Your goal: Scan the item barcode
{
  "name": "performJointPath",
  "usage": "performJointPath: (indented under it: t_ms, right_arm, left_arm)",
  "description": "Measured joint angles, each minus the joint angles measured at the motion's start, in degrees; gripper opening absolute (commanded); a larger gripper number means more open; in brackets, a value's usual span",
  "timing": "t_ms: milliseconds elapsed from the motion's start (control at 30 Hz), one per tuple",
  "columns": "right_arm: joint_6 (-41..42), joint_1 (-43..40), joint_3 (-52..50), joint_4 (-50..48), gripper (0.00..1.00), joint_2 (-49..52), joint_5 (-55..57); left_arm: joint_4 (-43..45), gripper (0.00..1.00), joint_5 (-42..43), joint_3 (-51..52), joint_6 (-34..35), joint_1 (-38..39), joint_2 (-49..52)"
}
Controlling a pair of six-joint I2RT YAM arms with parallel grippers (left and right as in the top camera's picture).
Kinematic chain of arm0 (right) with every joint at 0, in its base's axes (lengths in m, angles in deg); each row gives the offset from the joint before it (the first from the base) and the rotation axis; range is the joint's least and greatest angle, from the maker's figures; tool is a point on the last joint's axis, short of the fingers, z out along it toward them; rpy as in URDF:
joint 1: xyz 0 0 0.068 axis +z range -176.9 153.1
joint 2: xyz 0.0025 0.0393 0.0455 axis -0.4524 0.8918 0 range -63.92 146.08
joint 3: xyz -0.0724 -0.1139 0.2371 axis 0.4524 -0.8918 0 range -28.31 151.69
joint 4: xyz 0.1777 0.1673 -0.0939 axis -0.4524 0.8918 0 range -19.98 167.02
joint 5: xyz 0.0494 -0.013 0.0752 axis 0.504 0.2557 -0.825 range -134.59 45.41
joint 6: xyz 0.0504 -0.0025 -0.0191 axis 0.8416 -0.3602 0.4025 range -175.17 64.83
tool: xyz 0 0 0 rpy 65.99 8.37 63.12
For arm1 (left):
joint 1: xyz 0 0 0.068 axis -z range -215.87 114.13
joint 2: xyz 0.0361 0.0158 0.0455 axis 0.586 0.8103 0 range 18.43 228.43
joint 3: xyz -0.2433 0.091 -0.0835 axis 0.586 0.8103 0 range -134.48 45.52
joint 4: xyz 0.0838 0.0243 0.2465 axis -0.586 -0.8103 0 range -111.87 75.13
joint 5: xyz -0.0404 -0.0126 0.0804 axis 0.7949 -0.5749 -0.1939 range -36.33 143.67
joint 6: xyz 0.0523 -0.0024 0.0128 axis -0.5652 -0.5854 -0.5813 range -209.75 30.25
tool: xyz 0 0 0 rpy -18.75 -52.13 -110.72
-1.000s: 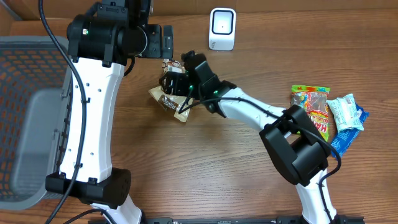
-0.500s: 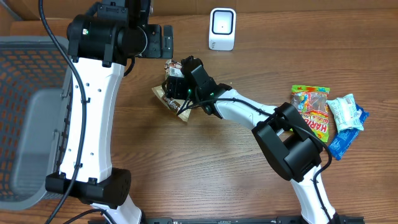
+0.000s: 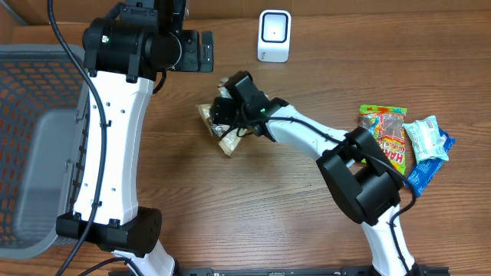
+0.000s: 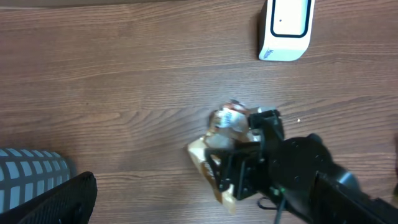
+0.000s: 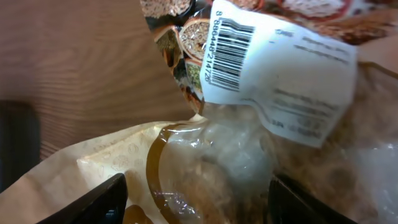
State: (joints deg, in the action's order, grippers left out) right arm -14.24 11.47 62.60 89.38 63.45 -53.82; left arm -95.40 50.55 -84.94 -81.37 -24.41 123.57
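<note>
Two grippers: the right gripper (image 3: 222, 115) is on the snack packet (image 3: 227, 142). The left gripper (image 3: 201, 50) hangs wide open and empty, left of the scanner (image 3: 274, 35).
Right jaws: straddling the packet; whether they pinch it cannot be told.
Packet: on the table (image 3: 253, 207), down-left of the scanner, its long axis crosswise to the line toward the scanner.
Barcode (image 5: 229, 53): faces up at the right gripper, not at the scanner.

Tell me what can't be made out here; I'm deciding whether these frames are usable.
- Overhead: right gripper covers most of the snack bag; whether it grips is unclear.
- Right wrist: label small print is blurred.
- Left wrist: left gripper is mostly cut off by the bottom edge.
- Overhead: basket is cut off by the left edge.
</note>
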Motion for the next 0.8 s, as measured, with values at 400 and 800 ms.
performJointPath:
  t_ms: [400,800]
  right_arm:
    - [-4.3,-13.0,-1.5,16.3,0.87,-6.2,-14.3]
    - [-0.9,-22.9,-4.0,29.8,0.91,-15.1,-17.4]
  left_arm:
    - [0.0,1.0,0.0,0.0,0.0,0.0,0.0]
    - [0.0,1.0,0.0,0.0,0.0,0.0,0.0]
